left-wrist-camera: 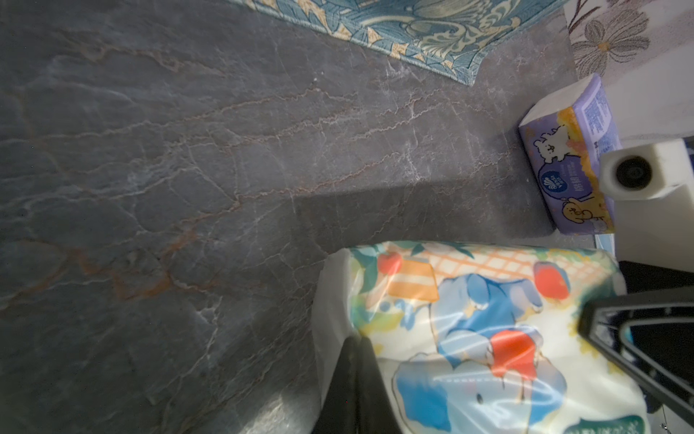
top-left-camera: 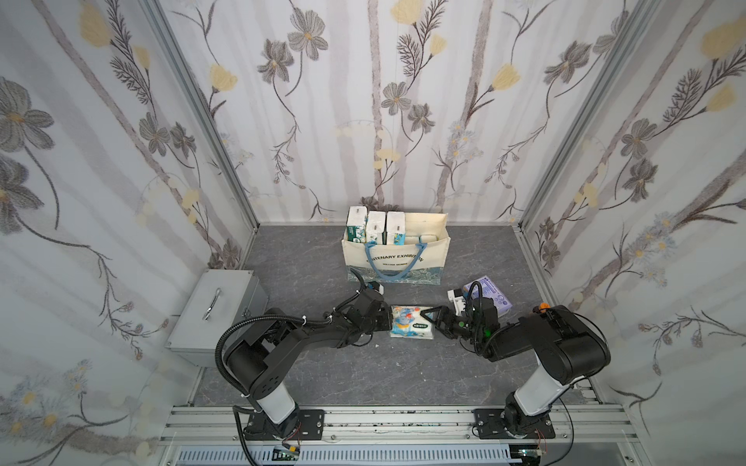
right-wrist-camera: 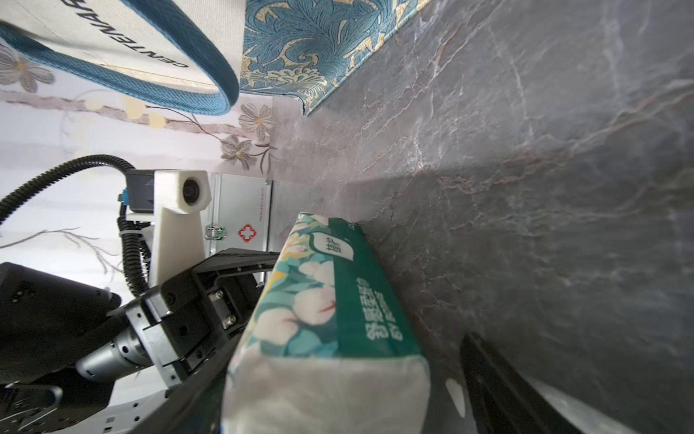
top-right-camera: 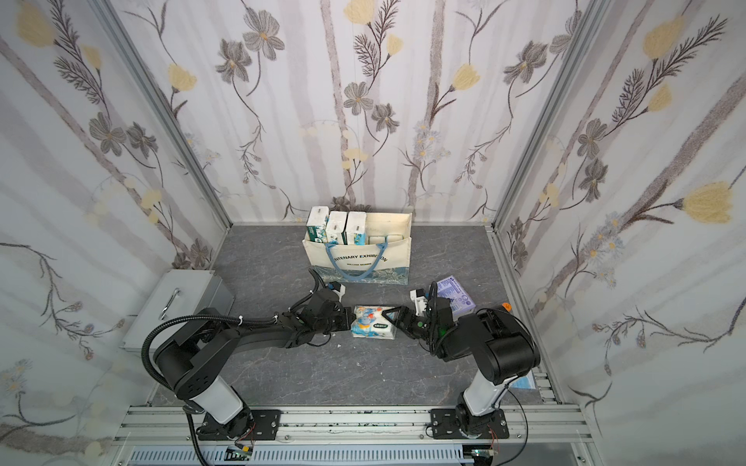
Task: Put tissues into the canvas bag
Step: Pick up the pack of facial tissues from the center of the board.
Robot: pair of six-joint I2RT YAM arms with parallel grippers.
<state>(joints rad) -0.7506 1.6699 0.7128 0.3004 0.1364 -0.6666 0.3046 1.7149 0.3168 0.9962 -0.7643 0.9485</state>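
Observation:
A white tissue pack with a blue elephant cartoon (top-left-camera: 407, 322) (top-right-camera: 373, 320) (left-wrist-camera: 469, 338) lies flat on the dark table between my two grippers. My left gripper (top-left-camera: 388, 320) (top-right-camera: 350, 320) (left-wrist-camera: 355, 360) is shut, its tip pressed against the pack's left end. My right gripper (top-left-camera: 428, 320) (top-right-camera: 393, 318) (right-wrist-camera: 349, 394) is open, a finger on each side of the pack's right end (right-wrist-camera: 338, 300), with a gap at one finger. The canvas bag (top-left-camera: 397, 262) (top-right-camera: 359, 262) (right-wrist-camera: 300, 49) stands behind, three packs (top-left-camera: 375, 228) upright in its left part. A lavender pack (top-left-camera: 490, 294) (top-right-camera: 454, 292) (left-wrist-camera: 567, 161) lies beyond my right wrist.
A silver metal case (top-left-camera: 218, 310) (top-right-camera: 173, 306) (right-wrist-camera: 240, 210) sits at the left wall, close to my left arm. A flat blue packet (top-right-camera: 524, 381) lies by the right arm's base. Walls close the table on three sides; the bag's right part holds low packs.

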